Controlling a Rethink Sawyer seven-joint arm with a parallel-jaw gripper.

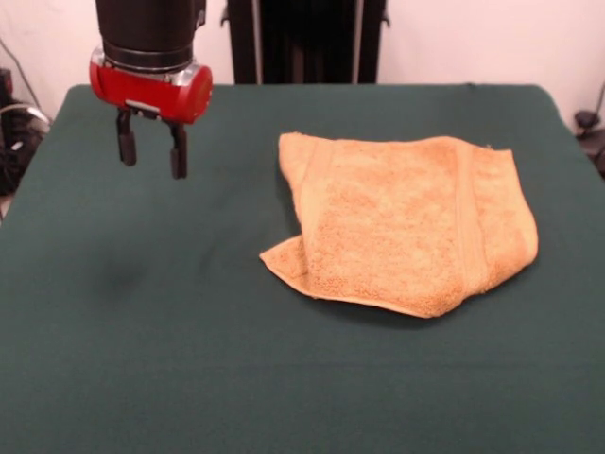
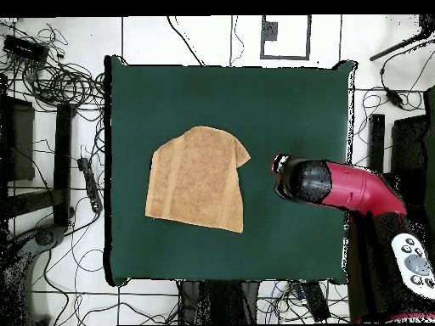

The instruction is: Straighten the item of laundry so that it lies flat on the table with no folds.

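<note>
towel [image 1: 402,232] was sitting on the green table [image 1: 142,359], right of centre in the front view, kinda rumpled with its left corner folded over on itself and one woven band running down near its right end. gripper [image 1: 151,149] hung in the air well off to the towel's left, not touching anything, fingers [image 1: 127,142] apart with nothing between them.

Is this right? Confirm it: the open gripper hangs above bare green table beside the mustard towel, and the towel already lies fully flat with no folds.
Not quite. In the front view the towel is not flat: its corner nearest the gripper is folded over. The rest stands: the gripper is open, above bare green table, clear of the towel.
</note>
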